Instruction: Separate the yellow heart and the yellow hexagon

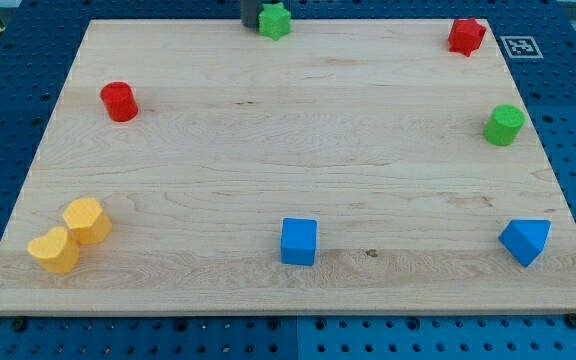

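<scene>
The yellow heart (55,250) lies near the board's bottom left corner. The yellow hexagon (87,220) sits just up and to the right of it, and the two touch. A dark stub of my rod shows at the view's top edge, with my tip (251,23) right beside the left side of a green star (274,20). My tip is far from both yellow blocks, across the board.
A red cylinder (119,101) stands at the left, above the yellow pair. A red star (465,36) is at the top right, a green cylinder (504,125) at the right edge, a blue cube (299,241) at bottom centre and a blue triangle (525,241) at bottom right. The wooden board (288,150) lies on a blue pegboard.
</scene>
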Motion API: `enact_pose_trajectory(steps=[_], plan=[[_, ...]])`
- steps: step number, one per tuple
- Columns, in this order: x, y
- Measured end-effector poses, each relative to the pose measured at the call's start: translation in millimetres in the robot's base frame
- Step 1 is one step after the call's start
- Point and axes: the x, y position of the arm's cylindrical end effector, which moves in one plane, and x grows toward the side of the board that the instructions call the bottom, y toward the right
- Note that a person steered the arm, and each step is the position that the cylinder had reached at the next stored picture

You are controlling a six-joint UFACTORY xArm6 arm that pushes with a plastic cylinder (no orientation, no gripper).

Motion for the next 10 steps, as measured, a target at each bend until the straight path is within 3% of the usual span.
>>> enact_pose_trajectory(steps=[1,3,5,9,10], plan=[[0.3,21.6],[30.6,-28.1],[112.6,-31.0],[329.7,-28.7],[343.2,-28.7]])
